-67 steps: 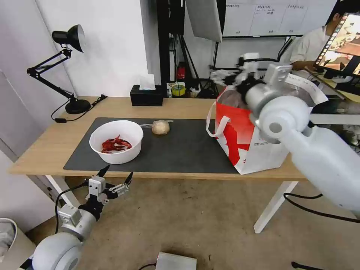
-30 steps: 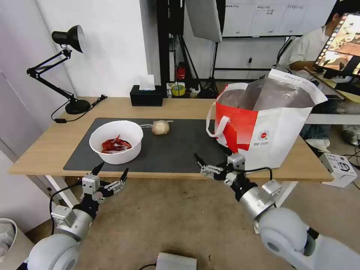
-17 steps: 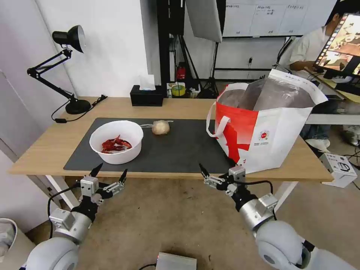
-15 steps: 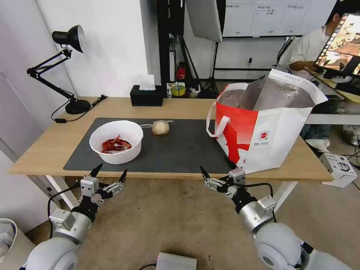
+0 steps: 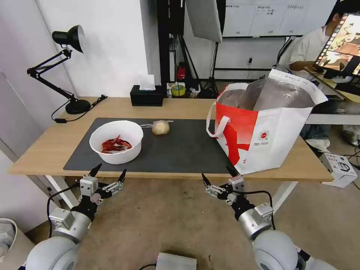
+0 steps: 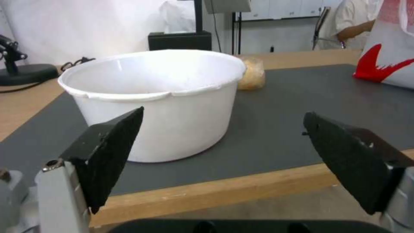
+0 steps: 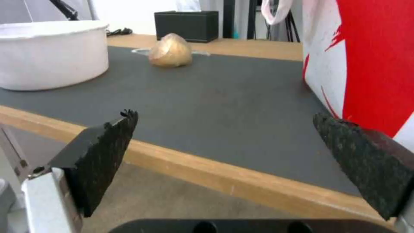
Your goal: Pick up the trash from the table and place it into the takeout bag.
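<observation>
A white bowl (image 5: 116,141) (image 6: 155,97) (image 7: 47,51) holding red crayfish shells sits on the left of the dark grey mat (image 5: 180,148) on the light-wood table (image 5: 45,146). To its right lies a clear bag with a beige lump (image 5: 160,127) (image 6: 251,73) (image 7: 170,50). The takeout bag (image 5: 262,127) (image 7: 366,64) stands open at the table's right. My left gripper (image 5: 111,170) (image 6: 223,114) hangs open and empty just before the table's front edge, facing the bowl. My right gripper (image 5: 217,173) (image 7: 224,115) is open and empty just before the front edge, near the bag's corner.
A black tissue box (image 5: 147,95) and a black desk lamp (image 5: 71,75) stand along the table's back edge. On the floor are a white box (image 5: 339,168) at the right, a grey device (image 5: 176,261) in front and a bin (image 5: 9,240) at the left.
My right arm came down from over the takeout bag's mouth to just before the table's front edge, gripper open. My left gripper rose slightly. The bowl and lump bag stayed put.
</observation>
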Tool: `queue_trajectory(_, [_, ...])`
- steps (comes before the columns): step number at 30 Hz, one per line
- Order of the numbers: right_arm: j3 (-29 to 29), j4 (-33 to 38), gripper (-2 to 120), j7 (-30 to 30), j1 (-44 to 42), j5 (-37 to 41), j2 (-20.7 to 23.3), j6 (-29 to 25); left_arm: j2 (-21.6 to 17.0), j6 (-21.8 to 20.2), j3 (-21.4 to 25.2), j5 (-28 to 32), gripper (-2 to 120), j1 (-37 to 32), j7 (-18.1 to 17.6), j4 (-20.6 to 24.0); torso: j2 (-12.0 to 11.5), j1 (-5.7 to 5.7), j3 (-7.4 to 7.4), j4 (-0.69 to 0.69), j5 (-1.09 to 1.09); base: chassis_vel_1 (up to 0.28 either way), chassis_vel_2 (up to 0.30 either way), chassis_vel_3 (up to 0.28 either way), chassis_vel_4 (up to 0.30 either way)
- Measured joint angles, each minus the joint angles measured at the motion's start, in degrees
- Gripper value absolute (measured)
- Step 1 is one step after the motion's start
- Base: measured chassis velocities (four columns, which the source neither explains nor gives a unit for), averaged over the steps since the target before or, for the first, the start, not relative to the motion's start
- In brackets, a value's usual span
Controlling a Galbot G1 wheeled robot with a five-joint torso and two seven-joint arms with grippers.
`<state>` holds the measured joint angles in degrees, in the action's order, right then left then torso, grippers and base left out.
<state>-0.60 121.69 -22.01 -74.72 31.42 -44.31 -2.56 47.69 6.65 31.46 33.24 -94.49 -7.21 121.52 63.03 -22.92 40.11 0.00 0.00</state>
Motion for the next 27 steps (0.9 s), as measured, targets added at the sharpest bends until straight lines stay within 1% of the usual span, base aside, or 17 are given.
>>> queue_trajectory(8, [-0.68, -0.30, 100, -0.09, 0.17, 0.08, -0.66, 0.06, -0.16, 0.00, -0.22, 0.08, 100, 0.24, 0.00, -0.38, 0.00, 0.00, 0.00, -0.01, 0.00, 0.000, 0.000, 0.000, 0.000])
queue_trajectory(11, [-1.60, -1.01, 100, 0.18, 2.20, 1.39, -0.93, 0.14, -0.38, 0.00, -0.32, 0.20, 100, 0.44, -0.01, -0.60, 0.00, 0.00, 0.00, 0.00, 0.00, 0.000, 0.000, 0.000, 0.000])
queue_trajectory(14, [-1.92, -1.98, 100, 0.88, 4.17, 2.43, -1.39, 0.30, -1.39, 0.01, -1.50, 0.65, 100, 1.58, -0.04, -1.08, 0.00, 0.00, 0.00, 0.03, 0.00, 0.000, 0.000, 0.000, 0.000])
queue_trajectory(16, [-2.90, -3.94, 100, 2.37, 7.77, 4.56, -2.32, 1.03, -2.85, 0.00, -3.50, 1.21, 100, 3.21, -0.64, -1.65, -0.01, 0.00, 0.00, -0.04, -0.01, 0.000, 0.000, 0.000, 0.000])
queue_trajectory(17, [-4.91, -5.93, 100, 3.19, 12.06, 6.04, -3.25, 1.73, -3.09, 0.00, -3.91, 1.27, 100, 3.34, -0.79, -1.71, -0.01, 0.00, 0.01, -0.04, 0.01, 0.000, 0.000, 0.000, 0.000])
queue_trajectory(18, [-4.91, -5.93, 100, 3.19, 12.06, 6.04, -3.25, 1.73, -3.09, 0.00, -3.91, 1.27, 100, 3.34, -0.79, -1.71, -0.01, 0.00, 0.01, -0.04, 0.01, 0.000, 0.000, 0.000, 0.000])
queue_trajectory(19, [-6.53, -7.20, 100, 3.61, 15.10, 6.90, -3.90, 2.12, -3.15, 0.00, -4.03, 1.28, 100, 3.35, -0.86, -1.71, -0.01, 0.00, 0.01, -0.02, 0.01, 0.000, 0.000, 0.000, 0.000])
queue_trajectory(20, [-9.25, -9.18, 100, 3.97, 19.58, 8.01, -5.02, 2.55, -3.13, -0.01, -4.07, 1.29, 100, 3.28, -0.93, -1.70, -0.01, 0.00, 0.01, 0.02, 0.01, 0.000, 0.000, 0.000, 0.000])
queue_trajectory(21, [-11.45, -10.72, 100, 4.13, 23.09, 8.81, -6.10, 2.96, -3.05, -0.02, -4.07, 1.30, 100, 3.15, -0.99, -1.67, -0.01, -0.01, 0.01, 0.02, 0.00, 0.000, 0.000, 0.000, 0.000])
queue_trajectory(22, [-11.45, -10.72, 100, 4.13, 23.09, 8.81, -6.10, 2.96, -3.05, -0.02, -4.07, 1.30, 100, 3.15, -0.99, -1.67, -0.01, -0.01, 0.01, 0.02, 0.00, 0.000, 0.000, 0.000, 0.000])
queue_trajectory(23, [-13.72, -12.41, 100, 4.16, 26.64, 9.53, -7.30, 3.58, -2.94, -0.03, -3.99, 1.30, 100, 3.05, -1.04, -1.61, -0.01, -0.01, 0.01, 0.04, -0.02, 0.000, 0.000, 0.000, 0.000])
queue_trajectory(24, [-15.46, -13.86, 100, 4.28, 29.27, 9.95, -8.30, 4.12, -2.87, -0.04, -3.90, 1.30, 100, 2.96, -1.05, -1.60, -0.01, -0.01, 0.01, 0.02, -0.01, 0.000, 0.000, 0.000, 0.000])
queue_trajectory(25, [-15.46, -13.86, 100, 4.28, 29.27, 9.95, -8.30, 4.12, -2.87, -0.04, -3.90, 1.30, 100, 2.96, -1.05, -1.60, -0.01, -0.01, 0.01, 0.02, -0.01, 0.000, 0.000, 0.000, 0.000])
queue_trajectory(27, [-18.97, -17.78, 100, 4.30, 35.49, 10.54, -10.50, 5.03, -2.77, -0.05, -3.51, 1.30, 100, 2.70, -1.11, -1.59, -0.01, -0.01, 0.01, 0.01, -0.01, 0.000, 0.000, 0.000, 0.000])
